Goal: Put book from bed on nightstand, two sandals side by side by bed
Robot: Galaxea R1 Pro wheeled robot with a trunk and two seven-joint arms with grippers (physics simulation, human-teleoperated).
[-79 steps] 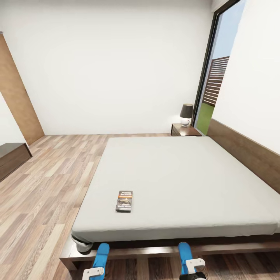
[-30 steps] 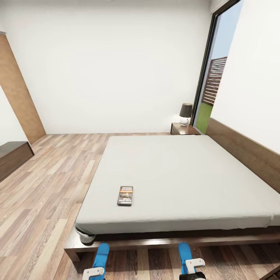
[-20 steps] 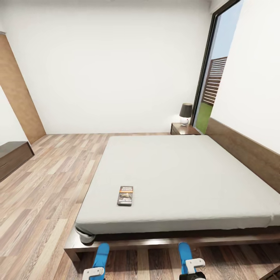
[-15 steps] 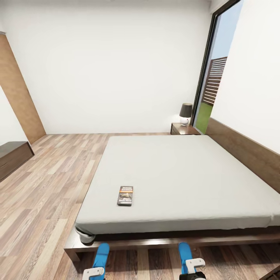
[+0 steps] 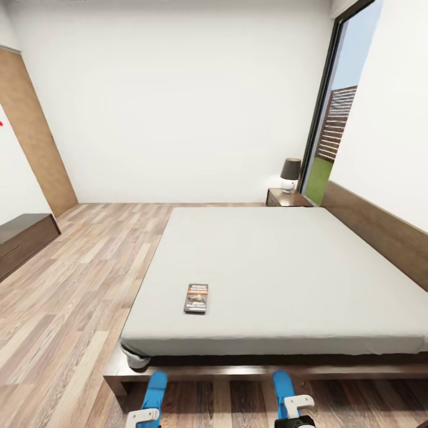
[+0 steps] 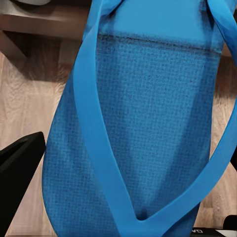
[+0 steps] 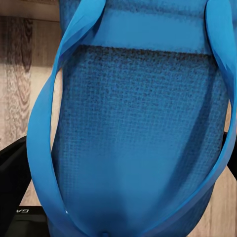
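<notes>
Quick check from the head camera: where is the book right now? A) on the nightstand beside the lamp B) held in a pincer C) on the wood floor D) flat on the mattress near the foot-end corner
D: the book lies flat on the grey mattress of the bed, far from the nightstand.

Sandals (image 6: 148, 123) matt, woven-textured blue; bed (image 5: 285, 267) smooth grey cloth, dark wood frame; floor (image 5: 71, 285) wood-grain planks.

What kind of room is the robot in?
It looks like a bedroom. A big bed with a grey mattress fills most of the room, a little nightstand with a lamp sits beside it, and a book lies on the bed.
</notes>
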